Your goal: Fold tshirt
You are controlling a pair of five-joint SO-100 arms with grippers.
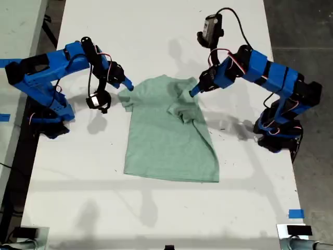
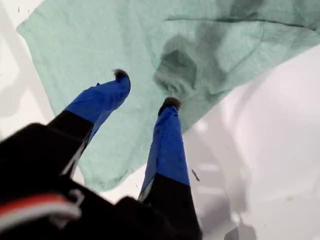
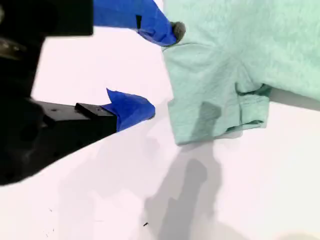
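The pale mint-green tshirt (image 1: 166,140) lies flat on the white table (image 1: 156,31), collar end toward the far side. Its sleeve on the exterior view's right is folded in over the body, leaving a rumpled ridge (image 1: 183,110). My first gripper (image 1: 193,92) (image 2: 145,90) hovers open over that rumpled fabric (image 2: 175,70), nothing between its fingers. My second gripper (image 1: 127,86) (image 3: 162,70) is open at the other sleeve (image 3: 210,112). One of its fingertips (image 3: 176,31) is at the shirt's edge and the other is over bare table.
Both arm bases stand at the table's side edges in the exterior view. Blue tape marks (image 1: 295,213) sit near the exterior view's lower right corner and at its left edge (image 1: 4,117). Bare tabletop lies in front of the shirt's hem.
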